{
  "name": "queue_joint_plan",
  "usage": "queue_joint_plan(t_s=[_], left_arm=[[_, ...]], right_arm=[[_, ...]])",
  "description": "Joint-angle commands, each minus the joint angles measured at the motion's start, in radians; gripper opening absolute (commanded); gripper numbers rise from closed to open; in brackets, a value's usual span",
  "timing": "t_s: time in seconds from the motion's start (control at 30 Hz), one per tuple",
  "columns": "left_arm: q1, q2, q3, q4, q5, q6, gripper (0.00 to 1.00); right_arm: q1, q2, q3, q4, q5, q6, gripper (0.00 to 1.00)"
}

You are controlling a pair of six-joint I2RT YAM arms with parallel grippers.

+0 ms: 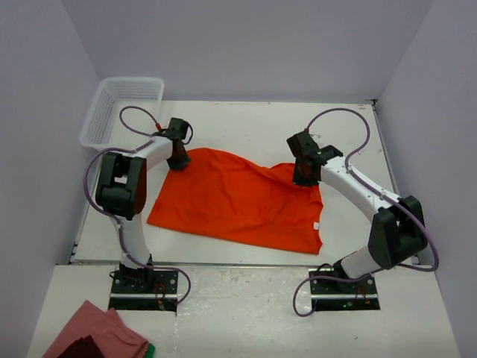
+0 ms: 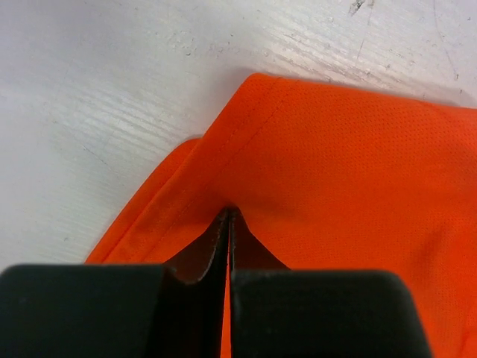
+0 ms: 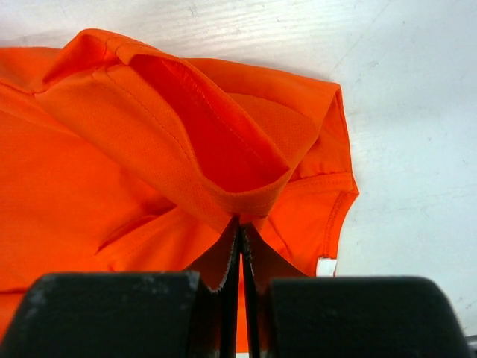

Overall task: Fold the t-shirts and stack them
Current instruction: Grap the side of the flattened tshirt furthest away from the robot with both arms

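Black fingers (image 2: 82,313) filled the bottom of my left wrist view, and the left jaws stood fully closed, pinching a thin edge of the orange t-shirt (image 2: 358,171) just beside its stitched hem corner. In my right wrist view the fingers (image 3: 112,313) were pressed together the same way. The right jaws had a nip of cloth where a sleeve was folded back on itself and gaped open above the tips.

From the top view the t-shirt (image 1: 238,201) lay spread on the white bench (image 1: 246,127) in the middle of the frame. My left arm held its upper left corner and my right arm its upper right. The cloth was flat on the left and rumpled and raised on the right.

I judged the right side the likelier trouble. With the sleeve doubled over there, I might have held only one layer, or the wrong layers, and a fold made from that would have set the bunch in crooked. The fabric looked thin and slick, and both pinches were shallow, so a pull across the bench could have drawn the edge out of either pair of jaws. Uneven travel between the arms would have skewed the hem.

A small white label (image 3: 326,266) showed at the right edge of the shirt, low in the right wrist view, but I could read no writing on it and saw no brand or print anywhere. A white basket (image 1: 123,101) stood at the upper left of the top view, and a pink cloth (image 1: 89,332) lay at its lower left.
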Motion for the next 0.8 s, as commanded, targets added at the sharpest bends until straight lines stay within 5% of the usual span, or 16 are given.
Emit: queue_joint_plan(t_s=[0.0, 0.67, 0.77], left_arm=[[0.006, 0.032, -0.043, -0.002, 0.0, -0.062, 0.0], [0.012, -0.156, -0.229, 0.056, 0.001, -0.057, 0.0], [0.008, -0.199, -0.216, 0.074, -0.004, -0.025, 0.0]], right_arm=[[0.014, -0.085, -0.039, -0.038, 0.052, 0.06, 0.0], [0.094, -0.195, -0.291, -0.043, -0.014, 0.148, 0.0], [0.095, -0.214, -0.269, -0.044, 0.0, 0.129, 0.07]])
